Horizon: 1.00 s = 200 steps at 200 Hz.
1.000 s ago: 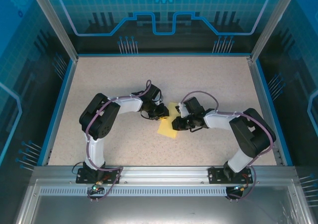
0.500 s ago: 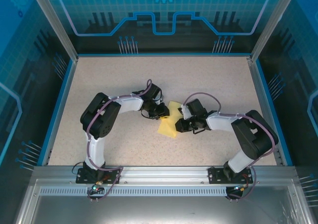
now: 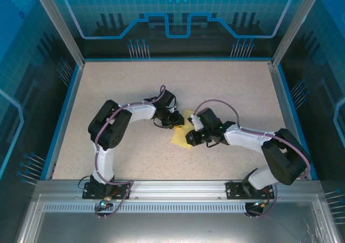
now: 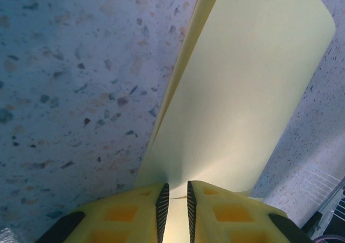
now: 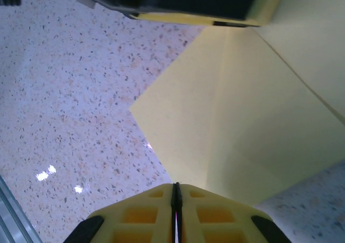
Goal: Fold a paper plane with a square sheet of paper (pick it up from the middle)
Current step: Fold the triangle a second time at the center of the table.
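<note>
Since a second ago the right arm has stretched out. Its elbow sits lower and further right, and the right gripper (image 3: 192,137) has risen a little over the sheet. The left arm has barely moved, and the left gripper (image 3: 177,122) is at the same spot. The sheet of paper (image 3: 180,139) stays mid-tabletop between the two grippers.

Left wrist view: the left gripper (image 4: 176,200) has its yellow fingers (image 4: 125,213) with black ribbed pads almost closed, with only a thin slit between them. They are over the paper (image 4: 237,92) at its near edge. The paper is pale yellow, matte and thin. It curves up with a rounded far corner and a second layer along its left side.

Right wrist view: the right gripper (image 5: 176,197) has its fingers (image 5: 137,217) pressed together above the sheet's (image 5: 215,130) near edge. A straight crease runs up the middle, and a pointed corner juts left.

The tabletop (image 3: 226,92) is beige speckled stone-look and slightly glossy.
</note>
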### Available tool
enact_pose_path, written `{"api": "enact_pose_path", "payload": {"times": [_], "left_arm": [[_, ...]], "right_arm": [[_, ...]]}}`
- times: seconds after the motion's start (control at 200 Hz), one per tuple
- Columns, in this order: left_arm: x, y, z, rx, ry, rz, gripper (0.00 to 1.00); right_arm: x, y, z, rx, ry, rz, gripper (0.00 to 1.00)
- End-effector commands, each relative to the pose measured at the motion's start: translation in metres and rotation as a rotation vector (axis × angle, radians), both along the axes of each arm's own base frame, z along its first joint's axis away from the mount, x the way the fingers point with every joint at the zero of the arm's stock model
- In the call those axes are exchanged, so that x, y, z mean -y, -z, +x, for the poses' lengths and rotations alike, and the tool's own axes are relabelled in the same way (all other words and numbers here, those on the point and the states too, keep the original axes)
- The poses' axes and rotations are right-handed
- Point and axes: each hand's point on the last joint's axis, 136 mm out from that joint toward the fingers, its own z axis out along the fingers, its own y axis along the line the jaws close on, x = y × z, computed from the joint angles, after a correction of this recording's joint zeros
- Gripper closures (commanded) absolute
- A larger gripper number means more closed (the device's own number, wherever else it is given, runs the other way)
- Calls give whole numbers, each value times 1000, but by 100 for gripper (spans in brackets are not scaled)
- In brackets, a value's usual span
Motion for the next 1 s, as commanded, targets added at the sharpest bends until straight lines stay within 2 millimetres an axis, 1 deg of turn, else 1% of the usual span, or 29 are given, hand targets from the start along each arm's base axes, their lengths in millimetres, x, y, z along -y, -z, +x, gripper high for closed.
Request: {"api": "enact_pose_path", "payload": {"times": [0.0, 0.11, 0.205, 0.33, 0.515, 0.7, 0.89, 0.995], "left_arm": [[-35, 50, -13, -85, -32, 168, 78], [-34, 48, -12, -85, -31, 158, 78], [-32, 45, -12, -82, -28, 150, 77], [-29, 37, -8, -68, -25, 132, 77], [-25, 23, 0, -39, -21, 122, 76], [-21, 14, 6, -25, -13, 116, 76], [-17, 0, 12, -1, -8, 104, 75], [-16, -7, 15, 13, -7, 98, 75]], "right_arm": [[-7, 15, -3, -37, -5, -23, 89], [-1, 30, -7, -65, -2, -64, 89], [6, 37, -12, -79, -1, -91, 89], [14, 45, -20, -104, 0, -112, 90], [20, 50, -32, -131, -7, -114, 90], [26, 57, -42, -158, -9, -129, 90], [30, 57, -49, -165, -9, -126, 91], [29, 58, -50, -169, -12, -112, 91]]}}
